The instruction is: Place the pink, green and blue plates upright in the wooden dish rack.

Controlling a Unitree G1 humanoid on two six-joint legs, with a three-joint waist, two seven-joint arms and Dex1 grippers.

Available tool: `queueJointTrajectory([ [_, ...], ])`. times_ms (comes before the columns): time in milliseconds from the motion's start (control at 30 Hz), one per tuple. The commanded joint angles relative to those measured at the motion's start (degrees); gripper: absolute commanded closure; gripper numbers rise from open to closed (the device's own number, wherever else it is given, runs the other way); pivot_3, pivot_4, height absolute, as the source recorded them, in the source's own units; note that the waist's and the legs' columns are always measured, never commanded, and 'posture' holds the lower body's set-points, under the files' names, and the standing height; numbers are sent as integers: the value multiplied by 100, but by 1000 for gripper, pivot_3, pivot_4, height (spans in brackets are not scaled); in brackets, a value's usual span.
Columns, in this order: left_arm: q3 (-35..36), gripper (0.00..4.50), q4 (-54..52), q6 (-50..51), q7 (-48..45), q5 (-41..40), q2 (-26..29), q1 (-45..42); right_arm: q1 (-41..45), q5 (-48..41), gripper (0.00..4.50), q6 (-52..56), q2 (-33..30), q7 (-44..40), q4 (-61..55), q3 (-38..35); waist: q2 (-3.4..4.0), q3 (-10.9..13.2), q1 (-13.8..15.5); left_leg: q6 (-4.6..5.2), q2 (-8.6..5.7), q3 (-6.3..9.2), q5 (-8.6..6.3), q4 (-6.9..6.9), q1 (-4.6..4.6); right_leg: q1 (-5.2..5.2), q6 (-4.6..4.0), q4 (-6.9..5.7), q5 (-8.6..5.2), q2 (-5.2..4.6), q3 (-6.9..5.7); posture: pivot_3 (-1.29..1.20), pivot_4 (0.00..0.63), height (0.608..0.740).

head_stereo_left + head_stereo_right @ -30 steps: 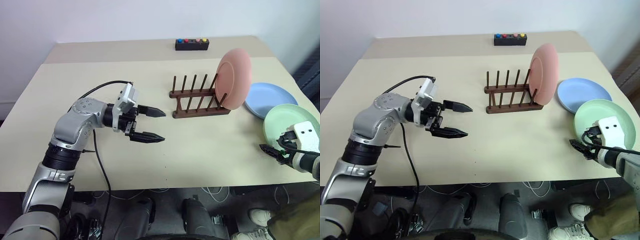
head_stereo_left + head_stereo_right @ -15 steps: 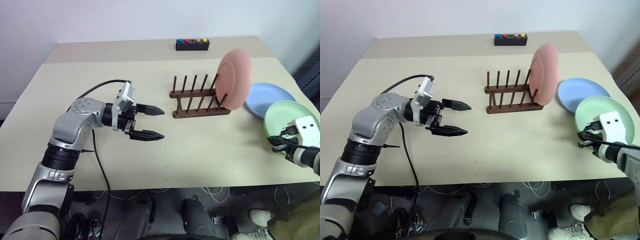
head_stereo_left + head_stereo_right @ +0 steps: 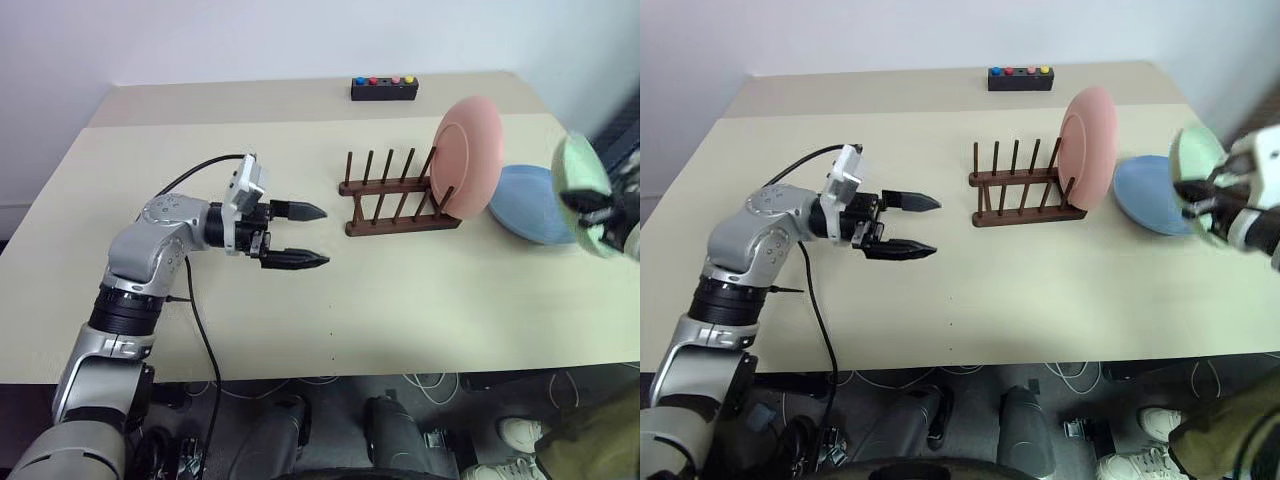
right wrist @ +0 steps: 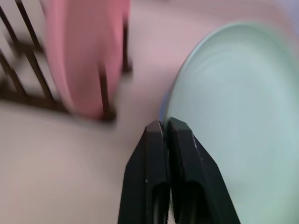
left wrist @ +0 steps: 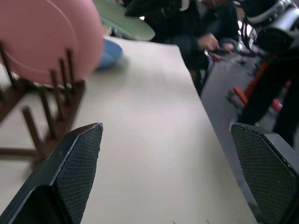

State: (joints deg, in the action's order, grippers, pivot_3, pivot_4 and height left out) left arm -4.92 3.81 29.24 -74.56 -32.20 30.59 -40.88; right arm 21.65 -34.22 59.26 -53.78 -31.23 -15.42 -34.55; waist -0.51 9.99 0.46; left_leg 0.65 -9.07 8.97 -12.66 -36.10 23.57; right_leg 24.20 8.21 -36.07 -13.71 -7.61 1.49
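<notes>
The pink plate (image 3: 468,155) stands upright in the last slot at the right end of the wooden dish rack (image 3: 385,200). Just right of the rack, the blue plate (image 3: 530,205) lies flat on the table. My right gripper (image 4: 164,126) is shut on the rim of the green plate (image 3: 1190,160), which hangs tilted on edge in the air above the blue plate's right side. My left gripper (image 3: 322,236) is open and empty, hovering left of the rack and pointing at it.
A small black box with coloured buttons (image 3: 384,89) sits at the table's far edge behind the rack. A person's leg and shoe (image 3: 560,440) show below the table's front right corner. The tabletop (image 3: 400,290) in front of the rack is bare.
My right gripper shut on the green plate's rim and lifted it off the table, tipping it from flat to on edge. The left gripper stayed put.
</notes>
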Motion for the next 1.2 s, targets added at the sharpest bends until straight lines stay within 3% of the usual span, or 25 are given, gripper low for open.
queueJointTrajectory([
  [33, 404, 0, 162, -455, 442, 58, -215, -263, 1011, -479, 4447, -515, 394, 386, 18, -480, -2, 0, 9, 0, 0, 0, 0, 1, 0, 0, 0, 0, 0, -1, 0, 0, 150, 740],
  [167, 472, 0, 172, -564, 572, 51, -299, -293, 1806, -605, 4447, -1196, 646, 425, 268, -421, -2, 1, 15, -1, -1, -1, 1, 5, 2, 3, 0, 6, 0, -1, 0, 0, 150, 740],
  [300, 483, 0, 149, -585, 619, 62, -282, -242, 2400, -1319, 4447, -994, 970, 572, 475, -406, -2, 1, 11, -21, -3, -2, 13, 2, 4, 3, 0, 4, 0, -2, 1, 0, 150, 740],
  [533, 622, 0, 24, -470, 714, -48, -183, -130, 3441, -4107, 4447, -256, 1840, 1072, 902, -504, 0, 1, -96, -2, -2, 5, 1, 7, 4, 11, -1, -5, 1, 0, 1, 0, 150, 740],
  [767, 727, 0, -157, -365, 755, -149, -36, 32, 3544, -5818, 4447, 179, 1827, 1186, 1926, -297, 0, 1, -113, -1, -2, 8, 1, 6, 4, 8, -1, -4, 1, 0, 0, 0, 150, 740],
  [1200, 947, 0, -589, -178, 850, -289, 340, 448, 3050, -4551, 4447, 224, 1760, -621, 3391, 577, 3, 2, -132, -1, -2, 6, 1, 9, 4, 14, -1, -6, 1, 3, 1, 0, 150, 740],
])
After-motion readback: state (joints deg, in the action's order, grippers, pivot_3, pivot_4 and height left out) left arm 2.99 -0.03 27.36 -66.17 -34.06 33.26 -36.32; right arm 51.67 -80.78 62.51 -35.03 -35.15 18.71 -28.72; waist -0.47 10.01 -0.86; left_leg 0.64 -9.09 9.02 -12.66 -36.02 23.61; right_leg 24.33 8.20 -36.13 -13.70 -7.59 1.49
